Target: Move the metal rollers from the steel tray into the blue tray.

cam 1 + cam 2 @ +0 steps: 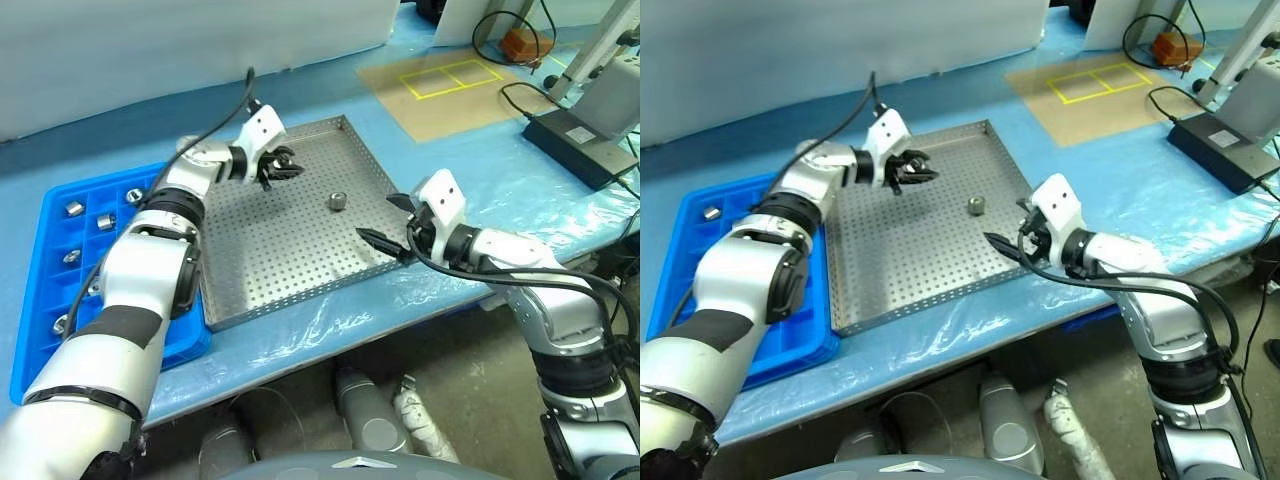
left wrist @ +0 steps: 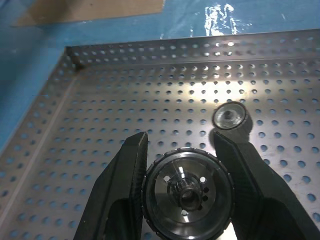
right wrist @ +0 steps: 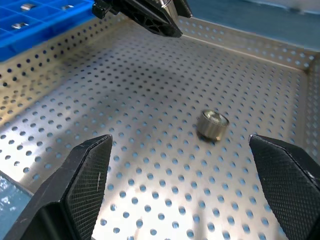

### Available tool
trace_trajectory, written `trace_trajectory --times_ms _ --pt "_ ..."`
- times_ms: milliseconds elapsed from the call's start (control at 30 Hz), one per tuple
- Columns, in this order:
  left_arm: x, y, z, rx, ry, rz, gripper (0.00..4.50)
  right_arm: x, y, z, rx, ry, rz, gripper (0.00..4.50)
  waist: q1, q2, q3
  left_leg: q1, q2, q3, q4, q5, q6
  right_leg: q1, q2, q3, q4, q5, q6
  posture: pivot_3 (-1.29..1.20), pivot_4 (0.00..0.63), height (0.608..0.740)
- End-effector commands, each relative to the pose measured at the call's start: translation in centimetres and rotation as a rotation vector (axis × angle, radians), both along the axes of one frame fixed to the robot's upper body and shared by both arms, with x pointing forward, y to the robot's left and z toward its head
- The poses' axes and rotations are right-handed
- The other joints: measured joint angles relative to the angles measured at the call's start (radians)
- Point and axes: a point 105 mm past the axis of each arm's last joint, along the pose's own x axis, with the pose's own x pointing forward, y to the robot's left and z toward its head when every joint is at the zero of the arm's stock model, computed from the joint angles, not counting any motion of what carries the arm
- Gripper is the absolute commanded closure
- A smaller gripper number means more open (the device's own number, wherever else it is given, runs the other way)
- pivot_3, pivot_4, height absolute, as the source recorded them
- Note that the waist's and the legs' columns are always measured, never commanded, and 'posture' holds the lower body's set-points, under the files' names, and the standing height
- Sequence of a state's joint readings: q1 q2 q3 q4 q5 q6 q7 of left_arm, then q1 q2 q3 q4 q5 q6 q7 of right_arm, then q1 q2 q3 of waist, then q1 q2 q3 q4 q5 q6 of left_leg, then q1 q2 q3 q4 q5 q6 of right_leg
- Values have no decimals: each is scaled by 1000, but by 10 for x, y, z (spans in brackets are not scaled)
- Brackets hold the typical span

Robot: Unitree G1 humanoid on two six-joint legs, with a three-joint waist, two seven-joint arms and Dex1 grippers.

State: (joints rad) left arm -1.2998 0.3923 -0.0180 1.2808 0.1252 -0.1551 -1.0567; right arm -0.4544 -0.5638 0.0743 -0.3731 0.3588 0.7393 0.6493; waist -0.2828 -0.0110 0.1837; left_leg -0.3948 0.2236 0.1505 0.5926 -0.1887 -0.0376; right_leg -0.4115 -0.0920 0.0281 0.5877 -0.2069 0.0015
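Observation:
The steel tray (image 1: 270, 262) lies in the middle of the table, with the blue tray (image 1: 52, 210) along its left side. My left gripper (image 1: 283, 167) hovers above the steel tray's far left part, shut on one metal roller (image 2: 187, 192), which sits end-on between the black fingers (image 2: 120, 185). A single loose roller (image 1: 338, 201) stands on the perforated floor towards the far right. My right gripper (image 1: 391, 221) is open over the tray's right rim, its jaws wide apart and the loose roller (image 3: 212, 124) ahead of them. Several rollers (image 1: 105, 221) rest in compartments of the blue tray.
A black box (image 1: 578, 140) with cables sits at the far right of the table. Behind the tray is a brown mat with yellow tape squares (image 1: 448, 78). The table's front edge (image 1: 330, 340) runs just below the steel tray.

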Motion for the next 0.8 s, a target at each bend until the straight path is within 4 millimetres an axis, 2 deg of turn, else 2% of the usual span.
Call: trace_trajectory --times_ms 33,100,233,333,433,567,667,800 --pt "-5 20 31 -58 -73 -24 2765 4 18 7 11 -41 95 0 18 0 0 0 0 0 0 0 0 0 0 0 1 0 0 -462 150 740" --pt "-9 33 35 -81 -67 -22 2765 8 25 7 16 -42 134 0 48 0 1 0 0 0 0 1 -1 -1 0 0 1 0 0 -396 150 740" --pt "-20 75 36 -105 -46 36 2765 19 53 7 33 -42 251 0 99 1 1 0 0 1 0 1 -1 -3 0 1 4 0 0 -269 150 740" --pt "-30 99 32 -95 -56 97 2765 23 69 7 37 -45 325 0 157 1 2 -1 1 2 0 2 -3 -9 0 1 15 -1 -3 -172 150 740" --pt "-47 119 23 -95 -40 152 2765 26 84 4 35 -42 395 0 223 1 2 -2 5 1 -3 5 -8 -12 0 -1 19 -3 -5 -88 150 740" --pt "-70 126 3 -71 -7 187 2765 27 96 4 33 -47 462 0 310 1 2 -2 9 1 -10 11 -18 -14 3 -5 19 -3 -6 -9 150 740" --pt "-86 126 -10 -64 11 200 2765 29 103 6 36 -51 498 0 349 1 2 -2 14 2 -13 14 -26 -14 4 -11 21 -5 -8 21 150 740" --pt "-86 117 -20 -109 34 221 2765 29 108 6 31 -52 526 0 383 1 1 -2 17 1 -15 19 -36 -14 4 -17 25 -5 -8 30 150 740"
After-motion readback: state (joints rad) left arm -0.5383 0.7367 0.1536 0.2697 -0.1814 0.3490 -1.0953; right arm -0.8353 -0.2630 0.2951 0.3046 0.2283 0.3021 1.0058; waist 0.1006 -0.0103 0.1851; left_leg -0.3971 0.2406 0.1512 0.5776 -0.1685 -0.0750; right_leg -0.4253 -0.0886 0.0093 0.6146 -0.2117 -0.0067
